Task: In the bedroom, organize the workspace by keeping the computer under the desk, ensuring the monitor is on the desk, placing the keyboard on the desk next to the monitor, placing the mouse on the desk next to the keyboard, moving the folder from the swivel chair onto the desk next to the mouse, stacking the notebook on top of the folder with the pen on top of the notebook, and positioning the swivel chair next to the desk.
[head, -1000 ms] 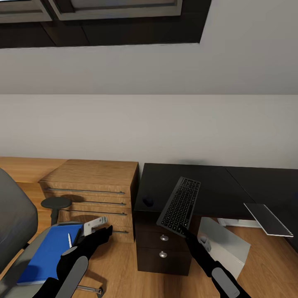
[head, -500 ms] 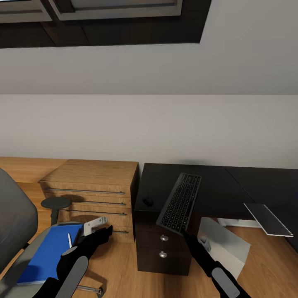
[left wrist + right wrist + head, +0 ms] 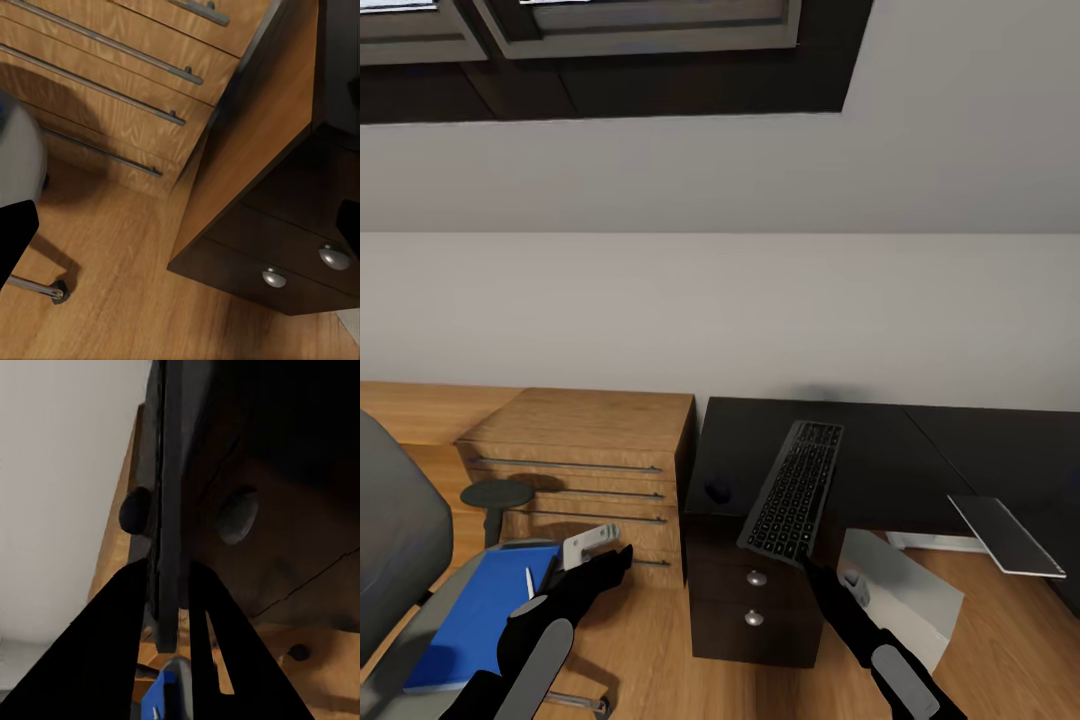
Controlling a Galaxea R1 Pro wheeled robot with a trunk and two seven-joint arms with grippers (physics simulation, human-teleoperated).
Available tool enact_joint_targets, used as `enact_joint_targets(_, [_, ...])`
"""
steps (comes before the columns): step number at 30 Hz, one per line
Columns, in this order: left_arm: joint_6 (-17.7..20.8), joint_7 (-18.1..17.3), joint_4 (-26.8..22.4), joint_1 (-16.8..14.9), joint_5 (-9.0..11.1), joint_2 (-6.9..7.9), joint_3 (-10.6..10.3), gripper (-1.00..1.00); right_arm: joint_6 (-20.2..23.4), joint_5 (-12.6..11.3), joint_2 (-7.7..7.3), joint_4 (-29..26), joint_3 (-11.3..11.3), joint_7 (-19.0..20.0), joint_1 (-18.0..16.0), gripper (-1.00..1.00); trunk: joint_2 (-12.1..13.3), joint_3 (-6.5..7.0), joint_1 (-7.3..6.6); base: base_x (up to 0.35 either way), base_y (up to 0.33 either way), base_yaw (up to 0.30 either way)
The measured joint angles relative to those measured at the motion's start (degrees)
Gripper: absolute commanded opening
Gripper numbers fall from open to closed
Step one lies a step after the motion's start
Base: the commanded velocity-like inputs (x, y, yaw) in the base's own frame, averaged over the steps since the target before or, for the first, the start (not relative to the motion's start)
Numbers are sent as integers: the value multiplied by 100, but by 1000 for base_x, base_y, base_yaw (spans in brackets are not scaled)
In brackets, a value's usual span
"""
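Note:
My right gripper (image 3: 807,566) is shut on the near end of the dark keyboard (image 3: 795,492), which tilts upward over the black desk (image 3: 890,455). In the right wrist view the keyboard (image 3: 166,532) stands edge-on between the fingers (image 3: 112,622). A black mouse (image 3: 717,489) lies on the desk's left end. The blue folder (image 3: 478,612) lies on the swivel chair's seat (image 3: 400,520) with a white pen (image 3: 528,581) on it. My left gripper (image 3: 620,554) hangs open beside the chair. The notebook (image 3: 1006,535) overhangs the desk's front edge. The white computer (image 3: 905,592) stands under the desk.
A wooden chest of drawers (image 3: 582,460) stands left of the desk. The desk's dark drawer unit (image 3: 755,605) has round knobs (image 3: 274,277). The chair's armrests (image 3: 495,491) rise near my left arm. A white wall closes the back.
The view has shifted slightly upward as the camera moved. The keyboard has tipped a little steeper in my right gripper. The left arm has stayed put.

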Motion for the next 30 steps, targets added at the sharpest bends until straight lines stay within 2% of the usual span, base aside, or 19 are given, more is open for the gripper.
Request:
enact_joint_targets(9, [0, 1, 0, -1, 0, 0, 0, 100, 37, -40, -35, -721, 18, -53, 27, -100, 361, 162, -198, 0, 0, 0])
enact_joint_targets(12, [1, 1, 1, -2, 0, 0, 0, 100, 65, -69, -44, -1171, 15, -102, 64, -100, 481, 216, -264, 0, 0, 0])
enact_joint_targets(16, [1, 1, 0, -1, 0, 0, 0, 100, 200, -103, -47, -1730, 14, -368, 257, -100, 642, 287, -352, 0, 0, 0])
enact_joint_targets(20, [2, 1, 0, 0, 0, 0, 0, 100, 411, -386, -48, -2501, 16, -759, 620, -100, 802, 359, -439, 0, 0, 0])
enact_joint_targets(21, [2, 1, 0, 1, 0, 0, 1, 100, 452, -556, -48, -2959, 18, -1028, 845, -100, 842, 377, -462, 0, 0, 0])
enact_joint_targets(22, [1, 1, -1, 2, 0, 0, 2, 100, 476, -696, -43, -3804, 22, -1579, 1280, -100, 882, 394, -484, 0, 0, 0])
enact_joint_targets(25, [0, 1, 0, 1, 0, 0, 1, 100, 482, -769, -35, -4778, 30, -2179, 1796, -100, 1003, 449, -550, 0, 0, 0])
enact_joint_targets(30, [0, 1, 0, 1, 0, 0, 0, 100, 490, -824, -29, -5247, 35, -2457, 2068, -100, 1204, 539, -659, 0, 0, 0])
